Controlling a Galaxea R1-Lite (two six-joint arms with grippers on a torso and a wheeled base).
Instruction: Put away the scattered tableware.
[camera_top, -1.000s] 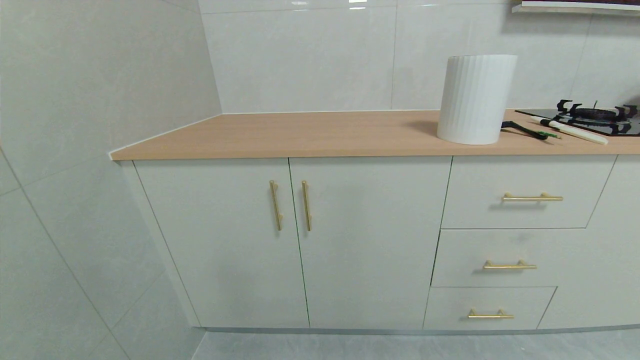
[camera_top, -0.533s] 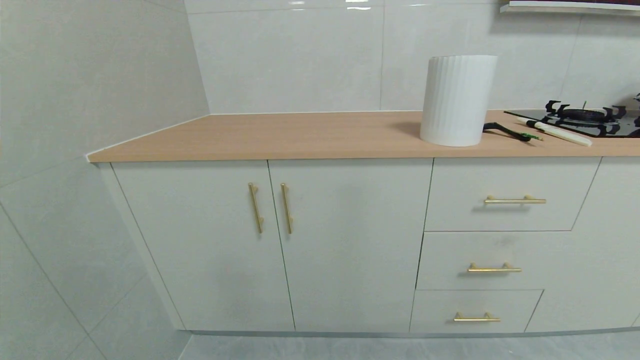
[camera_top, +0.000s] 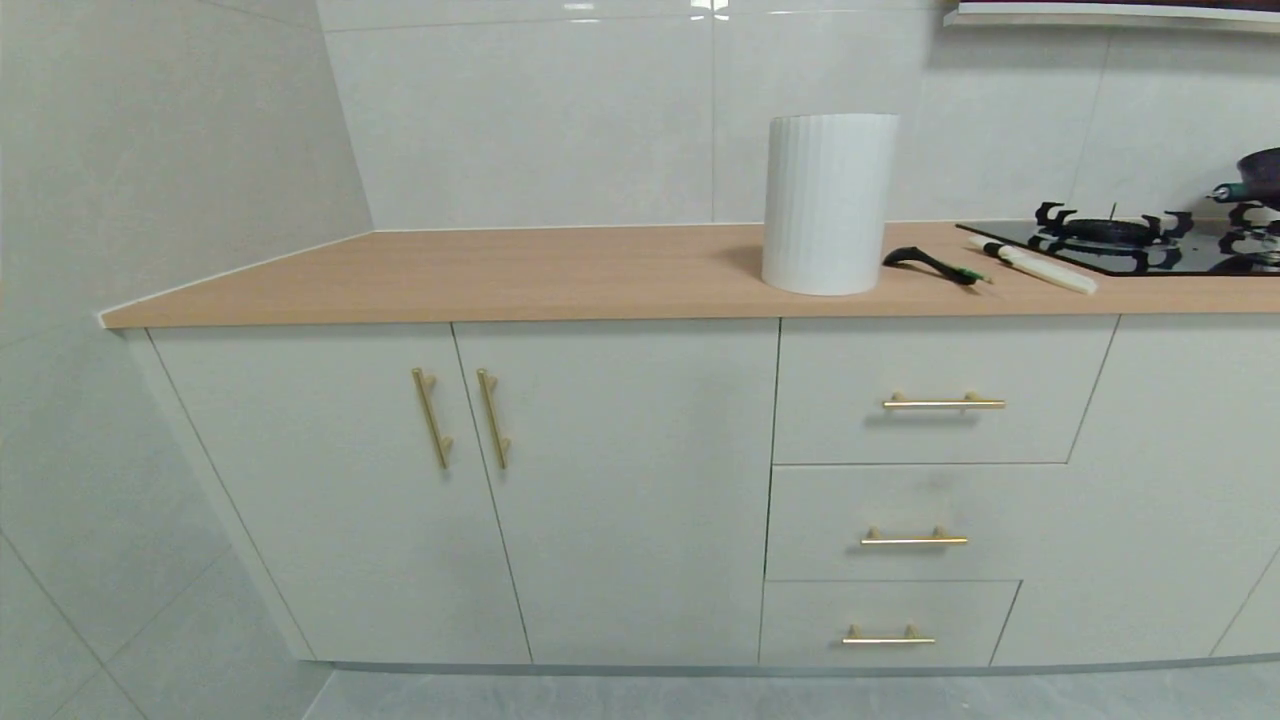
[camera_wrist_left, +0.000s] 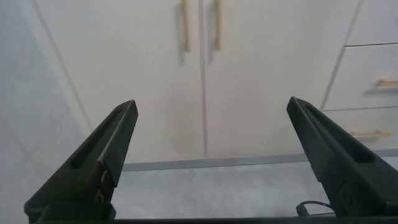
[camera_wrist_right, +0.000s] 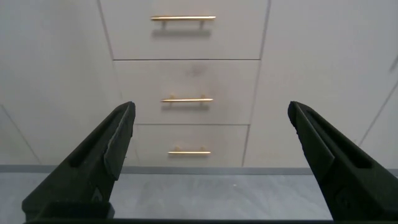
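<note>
On the wooden countertop (camera_top: 520, 275) stands a tall white ribbed holder (camera_top: 828, 203). Just right of it lie a black ladle-like utensil with a green tip (camera_top: 933, 264) and a white-handled utensil (camera_top: 1036, 269) that reaches onto the hob. My left gripper (camera_wrist_left: 211, 121) is open, low before the double cabinet doors (camera_wrist_left: 199, 68), nothing between its fingers. My right gripper (camera_wrist_right: 211, 121) is open too, facing the stack of drawers (camera_wrist_right: 186, 81) with nothing held.
A black gas hob (camera_top: 1130, 240) with pan supports sits at the right end of the counter, a dark pan (camera_top: 1258, 172) at its edge. Tiled walls close off the left side and back. Gold handles (camera_top: 943, 403) stick out from the drawers and doors. Grey floor (camera_top: 700, 695) below.
The whole head view has shifted: the camera has swung to the right, so counter and cabinets sit further left and more of the hob and a pan show. Nothing on the counter moved.
</note>
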